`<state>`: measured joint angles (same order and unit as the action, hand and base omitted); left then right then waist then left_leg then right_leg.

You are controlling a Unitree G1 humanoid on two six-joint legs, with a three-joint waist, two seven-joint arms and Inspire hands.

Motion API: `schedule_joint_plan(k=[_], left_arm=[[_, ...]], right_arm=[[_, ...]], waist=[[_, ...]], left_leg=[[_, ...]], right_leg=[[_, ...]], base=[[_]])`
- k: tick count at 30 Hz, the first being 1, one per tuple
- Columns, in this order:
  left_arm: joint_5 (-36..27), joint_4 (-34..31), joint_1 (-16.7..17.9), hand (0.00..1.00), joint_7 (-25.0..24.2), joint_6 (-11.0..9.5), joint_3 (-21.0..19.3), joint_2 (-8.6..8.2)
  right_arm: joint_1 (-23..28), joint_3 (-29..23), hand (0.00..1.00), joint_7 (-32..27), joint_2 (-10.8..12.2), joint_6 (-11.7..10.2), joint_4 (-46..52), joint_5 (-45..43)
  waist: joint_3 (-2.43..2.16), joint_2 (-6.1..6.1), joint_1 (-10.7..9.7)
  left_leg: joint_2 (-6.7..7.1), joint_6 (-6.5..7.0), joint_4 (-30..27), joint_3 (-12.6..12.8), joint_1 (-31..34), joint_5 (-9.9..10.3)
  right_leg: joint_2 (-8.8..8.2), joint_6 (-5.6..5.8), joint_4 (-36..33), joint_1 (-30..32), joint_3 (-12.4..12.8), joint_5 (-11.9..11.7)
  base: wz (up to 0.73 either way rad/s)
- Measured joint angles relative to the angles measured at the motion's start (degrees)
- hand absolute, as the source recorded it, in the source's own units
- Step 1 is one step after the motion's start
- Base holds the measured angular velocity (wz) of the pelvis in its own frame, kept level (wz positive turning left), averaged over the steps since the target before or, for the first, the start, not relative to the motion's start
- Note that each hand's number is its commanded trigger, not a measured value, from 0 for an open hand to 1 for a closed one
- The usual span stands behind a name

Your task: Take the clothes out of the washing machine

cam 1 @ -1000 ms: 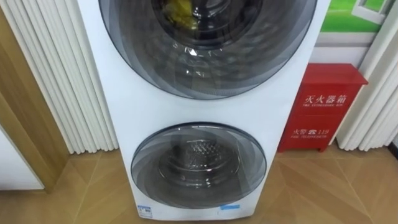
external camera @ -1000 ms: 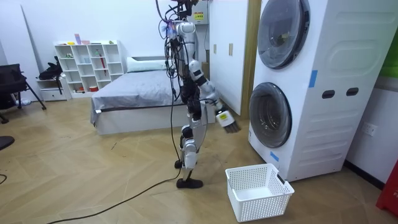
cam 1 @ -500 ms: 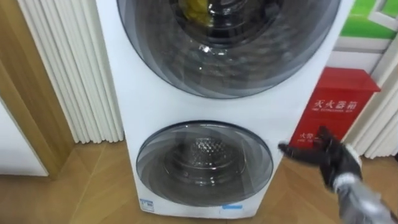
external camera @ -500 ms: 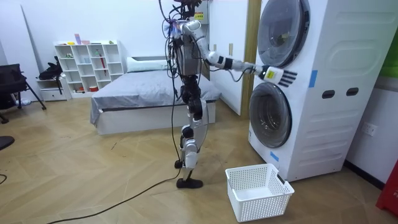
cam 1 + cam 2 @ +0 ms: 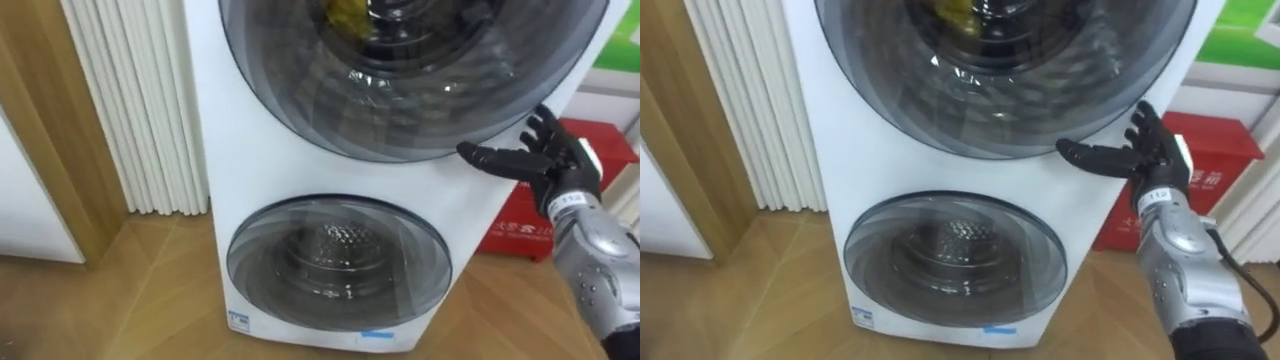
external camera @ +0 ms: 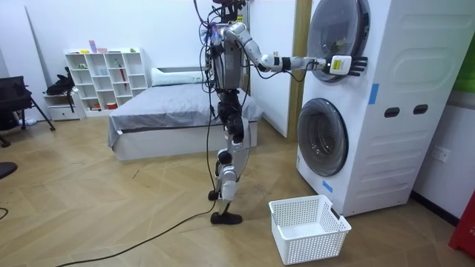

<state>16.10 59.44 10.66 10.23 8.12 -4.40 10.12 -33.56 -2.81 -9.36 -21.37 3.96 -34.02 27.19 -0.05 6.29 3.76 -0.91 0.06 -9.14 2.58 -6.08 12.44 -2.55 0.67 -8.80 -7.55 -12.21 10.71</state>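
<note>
- Wooden bedroom floor carries the stacked washing machine (image 5: 205,150); I stand facing it, with the white laundry basket (image 6: 312,241) set near me for whatever comes out.
- My right hand (image 5: 557,165), fingers straight and spread, holding nothing, is at the upper door (image 5: 400,100)'s right edge, probably where it opens.
- Yellow clothes (image 5: 345,12) lie behind that shut glass, cut off at the top of my view. I cannot tell whether my hand touches the door.

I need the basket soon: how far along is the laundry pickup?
Nothing looks done yet: the upper door is shut, yellow clothing lies behind its glass, and the white basket on the floor holds nothing. In hand: the open right hand is at that door's right edge. Left: open the door, pull the clothing out.
</note>
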Motion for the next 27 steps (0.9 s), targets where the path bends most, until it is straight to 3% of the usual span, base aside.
schedule_joint_plan(k=[4, 11, 17, 27], left_arm=[[1.64, -1.28, -0.39, 0.00, -0.24, 0.25, -0.11, -0.11], [1.81, -3.12, 0.31, 0.00, -0.46, 1.02, -0.93, -0.15], [2.13, -4.45, 1.45, 0.00, 0.68, 1.95, -1.01, -0.05], [2.27, -4.99, 2.32, 0.00, 0.94, 2.32, -0.96, -0.07]], right_arm=[[-0.50, 0.40, 0.00, -1.35, -0.07, 1.84, 1.22, 0.66], [-1.14, 0.60, 0.00, -5.09, -0.11, 7.90, 8.16, 0.24], [-1.14, 2.17, 0.00, -7.62, -0.66, 10.54, 13.60, -1.90], [-1.14, 3.83, 0.00, -8.31, -0.67, 11.26, 17.02, -3.23]], waist=[[-0.07, 0.16, -0.16], [-0.08, 0.15, -0.21], [-0.14, 0.19, -0.19], [-0.19, 0.21, -0.10]], left_leg=[[0.01, 0.00, -0.03, -0.19, 0.40, 0.00], [-0.12, 0.00, -0.08, 0.04, 0.66, 0.00], [-0.26, 0.00, -0.19, 0.39, 1.31, 0.00], [-0.52, 0.00, -0.19, 0.18, 0.19, 0.00]], right_leg=[[-0.01, 0.00, 0.02, 0.35, -0.36, 0.00], [0.06, 0.00, -0.01, 0.78, -0.55, 0.00], [0.21, 0.00, -0.16, 1.67, -0.48, 0.00], [0.40, -0.01, -1.02, 1.60, -0.40, 0.00]], base=[[0.00], [-0.03], [-0.04], [-0.08]])
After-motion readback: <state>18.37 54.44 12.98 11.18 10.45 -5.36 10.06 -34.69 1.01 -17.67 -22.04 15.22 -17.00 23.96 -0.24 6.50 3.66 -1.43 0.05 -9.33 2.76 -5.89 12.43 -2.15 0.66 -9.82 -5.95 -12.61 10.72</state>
